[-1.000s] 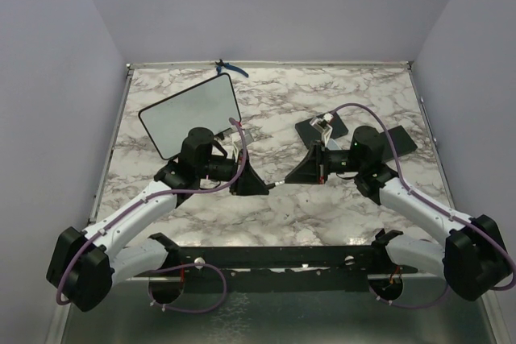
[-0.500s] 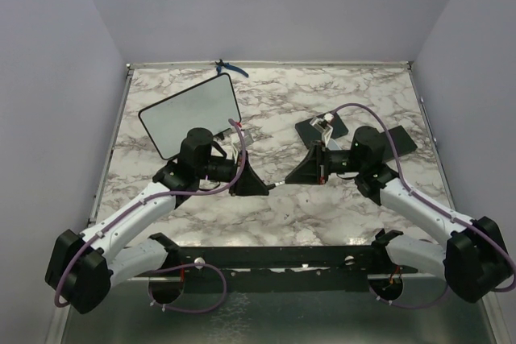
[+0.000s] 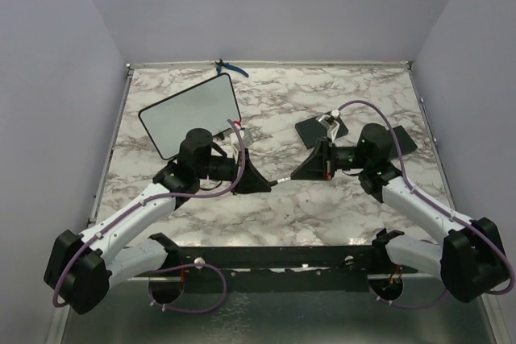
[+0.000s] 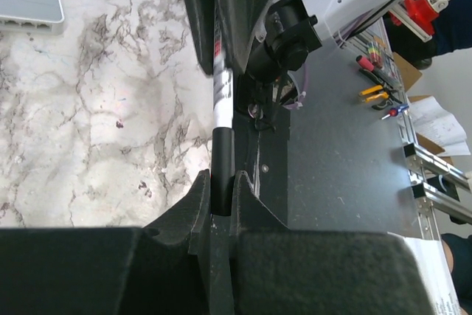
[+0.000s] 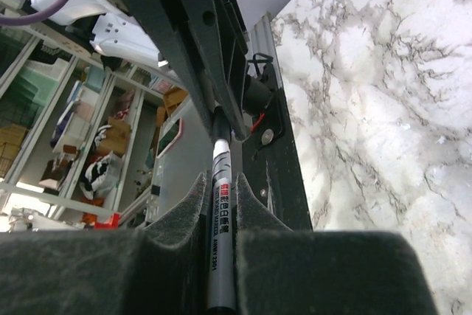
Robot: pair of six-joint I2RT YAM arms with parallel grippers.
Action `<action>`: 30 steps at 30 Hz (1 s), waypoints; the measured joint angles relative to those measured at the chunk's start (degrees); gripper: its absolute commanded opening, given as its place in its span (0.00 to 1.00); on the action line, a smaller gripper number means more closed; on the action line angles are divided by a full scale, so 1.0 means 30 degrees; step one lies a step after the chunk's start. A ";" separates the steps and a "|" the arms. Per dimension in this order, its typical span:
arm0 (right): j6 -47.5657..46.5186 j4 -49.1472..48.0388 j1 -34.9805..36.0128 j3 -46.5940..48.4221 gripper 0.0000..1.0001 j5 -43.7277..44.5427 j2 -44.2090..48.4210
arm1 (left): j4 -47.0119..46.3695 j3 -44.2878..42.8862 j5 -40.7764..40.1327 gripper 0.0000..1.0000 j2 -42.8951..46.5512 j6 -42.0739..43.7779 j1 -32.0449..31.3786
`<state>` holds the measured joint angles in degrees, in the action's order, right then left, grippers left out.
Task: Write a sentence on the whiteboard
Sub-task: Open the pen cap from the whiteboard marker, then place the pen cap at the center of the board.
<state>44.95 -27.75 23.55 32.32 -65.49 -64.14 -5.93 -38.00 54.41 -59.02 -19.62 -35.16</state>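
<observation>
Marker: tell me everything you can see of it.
The marker is a slim pen with a white barrel carrying red and black print and a black end section, plastic by the look. It bridges the two claws above the marble table and touches nothing else. The left claw is shut on the black end, the right claw on the printed barrel. The black end and the barrel look joined; no tip shows.

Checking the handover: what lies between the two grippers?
A marker spans the gap, its ends held in the left gripper and the right gripper. The top view shows it; both wrist views show the grip.
</observation>
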 measured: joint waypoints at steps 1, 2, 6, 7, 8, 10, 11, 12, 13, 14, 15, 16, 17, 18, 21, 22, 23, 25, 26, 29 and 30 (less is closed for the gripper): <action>-0.0022 0.0124 -0.0066 0.0015 0.00 -0.0051 0.0029 | 0.0095 0.0000 0.0051 0.00 0.0000 0.0095 -0.0029; -0.0138 0.0342 -0.0423 0.0029 0.00 -0.0211 0.0131 | 0.0408 0.0109 0.0080 0.00 0.0131 0.0153 0.0022; -0.0692 0.1464 -0.1443 0.0029 0.00 -0.0525 0.0641 | 0.1027 0.0342 0.0073 0.00 0.0423 0.0364 0.0299; -0.0816 0.1625 -0.1559 0.0029 0.00 -0.0561 0.0750 | 0.1129 0.0342 0.0073 0.00 0.0459 0.0423 0.0306; -0.0925 0.1770 -0.1639 0.0029 0.00 -0.0583 0.0852 | 0.1246 0.0342 0.0080 0.00 0.0495 0.0488 0.0299; -0.1180 0.2062 -0.1749 0.0036 0.00 -0.0597 0.1086 | 0.1457 0.0342 0.0102 0.00 0.0546 0.0576 0.0299; -0.1392 0.2331 -0.1843 0.0051 0.00 -0.0605 0.1195 | 0.1588 0.0342 0.0102 0.00 0.0576 0.0641 0.0299; -0.1654 0.2732 -0.1931 0.0095 0.00 -0.0612 0.1282 | 0.1734 0.0342 0.0102 0.00 0.0597 0.0707 0.0299; -0.2033 0.3242 -0.2011 0.0175 0.00 -0.0612 0.1355 | 0.1872 0.0342 0.0102 0.00 0.0619 0.0780 0.0299; -0.2346 0.3847 -0.2084 0.0299 0.00 -0.0605 0.1413 | 0.1989 0.0342 0.0102 0.00 0.0627 0.0860 0.0299; -0.2703 0.4466 -0.2171 0.0415 0.00 -0.0597 0.1501 | 0.2106 0.0342 0.0095 0.00 0.0641 0.0947 0.0299; -0.3075 0.5085 -0.2310 0.0510 0.00 -0.0554 0.1647 | 0.2215 0.0342 0.0095 0.00 0.0648 0.1035 0.0299; -0.3402 0.5712 -0.2448 0.0568 0.00 -0.0503 0.1865 | 0.2412 0.0342 0.0073 0.00 0.0670 0.1158 0.0299; -0.3694 0.6346 -0.2659 0.0627 0.00 -0.0444 0.2178 | 0.2637 0.0364 0.0044 0.00 0.0714 0.1304 0.0299; -0.4153 0.7635 -0.3891 0.0736 0.00 -0.0160 0.3366 | 0.3009 0.0568 -0.0138 0.00 0.0874 0.1545 0.0299; -0.4167 0.7898 -0.4422 0.0772 0.00 -0.0051 0.3789 | 0.3096 0.0678 -0.0291 0.00 0.0940 0.1639 0.0299; -0.4182 0.8160 -0.4940 0.0838 0.00 0.0080 0.4204 | 0.3184 0.0758 -0.0408 0.00 0.0976 0.1719 0.0299; -0.4422 0.8954 -0.5741 0.1246 0.00 0.0503 0.4765 | 0.3410 0.0852 -0.0685 0.00 0.1005 0.1858 0.0299; -0.4699 0.9530 -0.5982 0.1625 0.00 0.0809 0.4925 | 0.3483 0.0925 -0.0816 0.00 0.1005 0.1916 0.0299; -0.6054 1.1941 -0.6105 0.3198 0.00 0.2353 0.5049 | 0.3985 0.0962 -0.1603 0.00 0.1005 0.2259 0.0233; -0.6528 1.2801 -0.6105 0.3730 0.00 0.3104 0.5049 | 0.4175 0.0962 -0.2164 0.00 0.1005 0.2448 0.0153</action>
<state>25.36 10.66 5.23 43.51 -56.18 -48.99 6.59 -35.11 47.92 -56.01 -12.27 -34.70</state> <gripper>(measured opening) 0.103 0.078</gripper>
